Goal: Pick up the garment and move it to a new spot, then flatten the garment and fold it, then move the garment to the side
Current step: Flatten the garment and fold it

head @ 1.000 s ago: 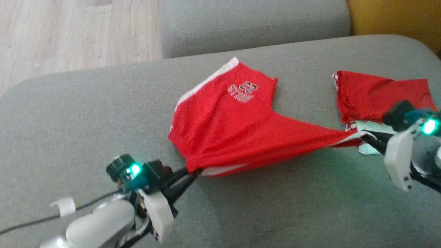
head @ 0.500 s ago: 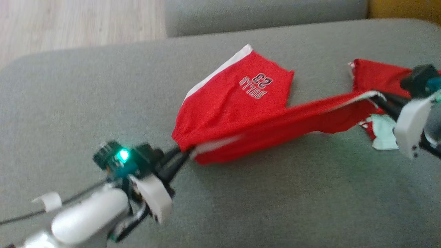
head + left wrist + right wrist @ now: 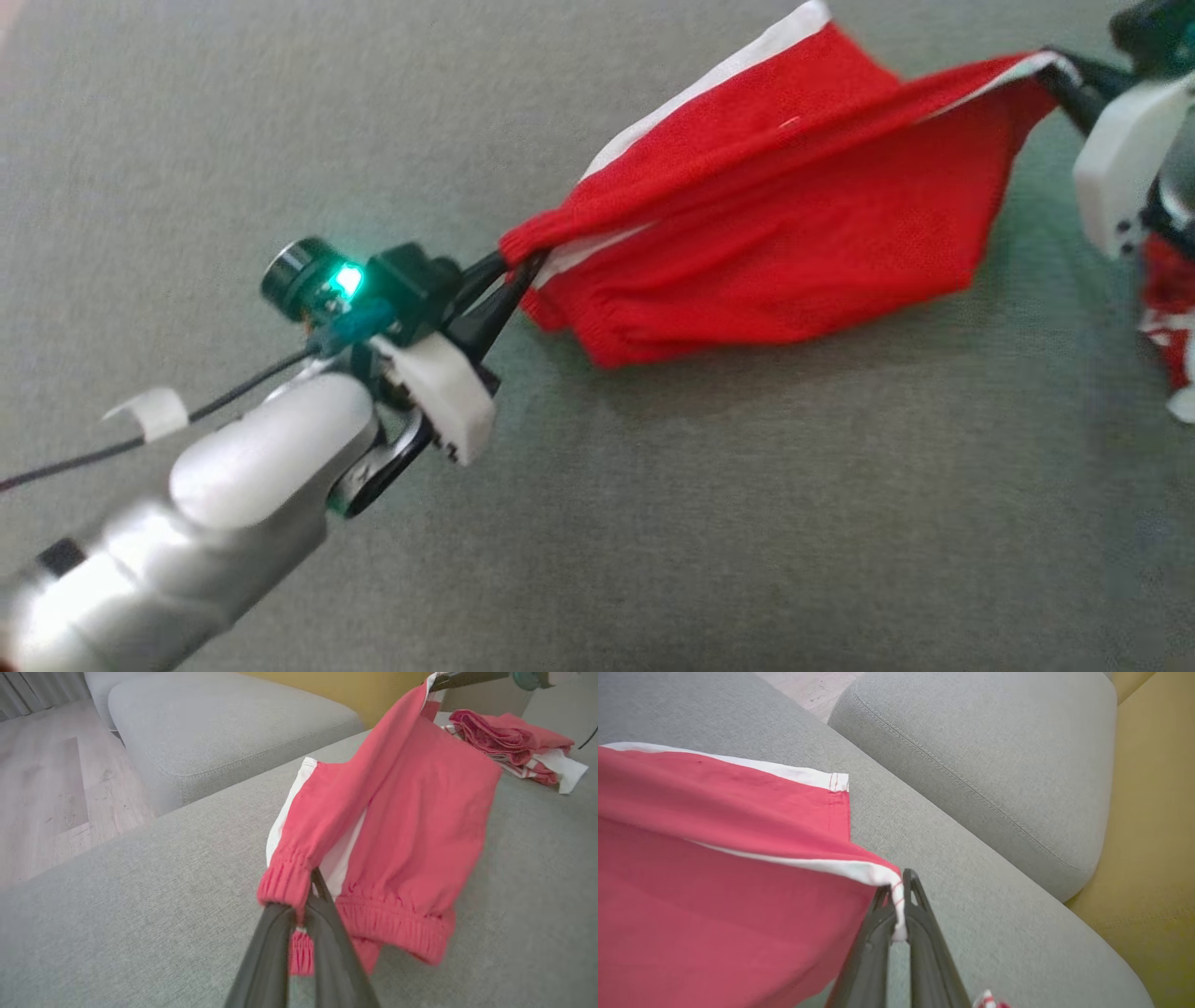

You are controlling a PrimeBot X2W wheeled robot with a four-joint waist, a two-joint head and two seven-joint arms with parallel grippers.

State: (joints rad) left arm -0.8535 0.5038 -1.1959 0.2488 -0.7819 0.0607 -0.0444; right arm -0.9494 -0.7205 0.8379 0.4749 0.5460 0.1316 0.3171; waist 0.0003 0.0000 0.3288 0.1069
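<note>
The garment [image 3: 784, 243] is a pair of red shorts with white side stripes, stretched in the air above the grey cushion [image 3: 653, 523] between both grippers. My left gripper [image 3: 516, 271] is shut on the elastic waistband at the lower left. In the left wrist view the waistband [image 3: 289, 884] bunches around the dark fingers [image 3: 327, 933] of the left gripper [image 3: 308, 891]. My right gripper [image 3: 1053, 67] is shut on the white-trimmed hem corner at the upper right; in the right wrist view the right gripper [image 3: 899, 891] pinches that white edge [image 3: 896, 905] of the garment [image 3: 714, 896]. The garment [image 3: 411, 826] hangs loose below the taut line.
A second red and white cloth pile [image 3: 514, 746] lies on the cushion behind the right arm, also at the right edge [image 3: 1172, 317] of the head view. Another grey cushion [image 3: 994, 751] and a yellow one [image 3: 1157, 858] lie beyond. Wooden floor [image 3: 42, 793] lies left.
Both grippers have moved the garment across the cushion; the leg that lay flat with its print now hangs folded under the taut edge. The head camera has also tilted down.
</note>
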